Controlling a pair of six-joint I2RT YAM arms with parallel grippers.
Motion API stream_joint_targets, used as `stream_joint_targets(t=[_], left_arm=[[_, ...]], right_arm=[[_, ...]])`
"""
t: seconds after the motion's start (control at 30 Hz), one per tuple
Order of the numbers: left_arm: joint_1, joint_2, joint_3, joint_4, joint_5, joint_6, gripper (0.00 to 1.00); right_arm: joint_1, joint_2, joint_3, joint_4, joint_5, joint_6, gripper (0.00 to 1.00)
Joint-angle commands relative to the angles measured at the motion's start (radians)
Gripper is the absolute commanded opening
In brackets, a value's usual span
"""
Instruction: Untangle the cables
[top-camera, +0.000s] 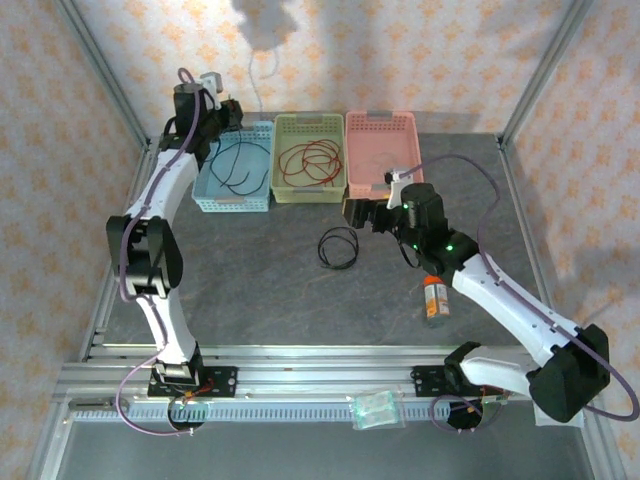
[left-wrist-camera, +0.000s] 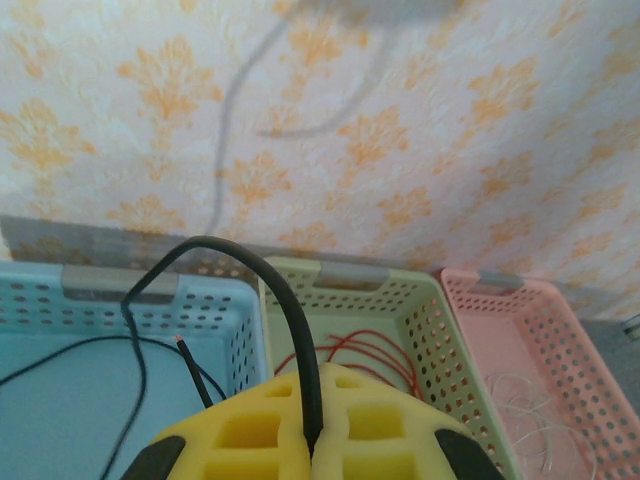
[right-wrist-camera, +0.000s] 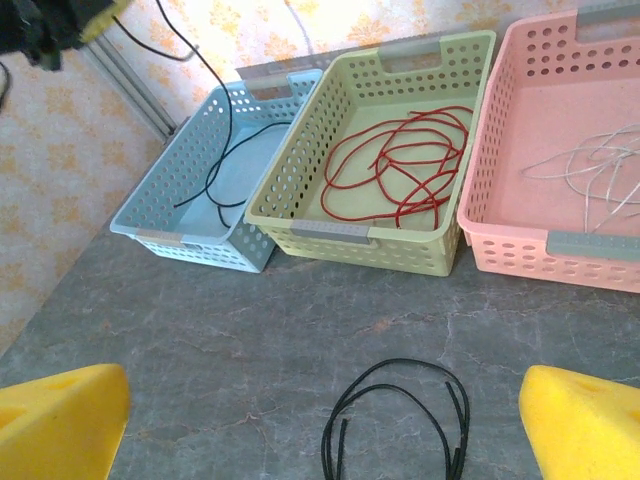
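My left gripper (left-wrist-camera: 312, 440) is shut on a thick black cable (left-wrist-camera: 250, 262) that arcs up from the yellow pads and drops into the blue basket (left-wrist-camera: 60, 300). In the top view that gripper (top-camera: 228, 112) hovers at the blue basket's (top-camera: 232, 203) back edge, with the black cable (top-camera: 235, 170) hanging inside. Red cables (top-camera: 308, 160) lie coiled in the green basket (top-camera: 308, 195). A pale whitish cable (right-wrist-camera: 590, 170) lies in the pink basket (right-wrist-camera: 590, 245). A second black cable (right-wrist-camera: 401, 361) rests coiled on the table, between the fingers of my open right gripper (right-wrist-camera: 325, 430) and apart from them.
The three baskets stand side by side along the back wall. An orange bottle (top-camera: 434, 298) lies on the table to the left of my right arm. A small clear bag (top-camera: 375, 408) rests on the front rail. Metal frame posts stand at the back corners.
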Motion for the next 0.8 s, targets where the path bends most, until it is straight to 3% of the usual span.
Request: stream_joint_targets(t=[0.0, 0.13, 0.43, 0.77], left_arm=[[0.003, 0.064, 0.052, 0.046, 0.061, -0.036, 0.0], [0.003, 0.115, 0.078, 0.083, 0.1, -0.082, 0.0], [0.012, 0.166, 0.069, -0.002, -0.047, -0.042, 0.0], [0.026, 0.22, 0.038, -0.067, -0.101, -0.004, 0.02]], right_arm=[[0.002, -0.028, -0.004, -0.024, 0.045, -0.003, 1.0], [0.002, -0.025, -0.01, -0.028, 0.049, 0.003, 1.0], [0.002, -0.011, -0.014, -0.03, 0.053, 0.013, 1.0], [0.002, 0.005, -0.015, -0.024, 0.043, 0.024, 1.0]])
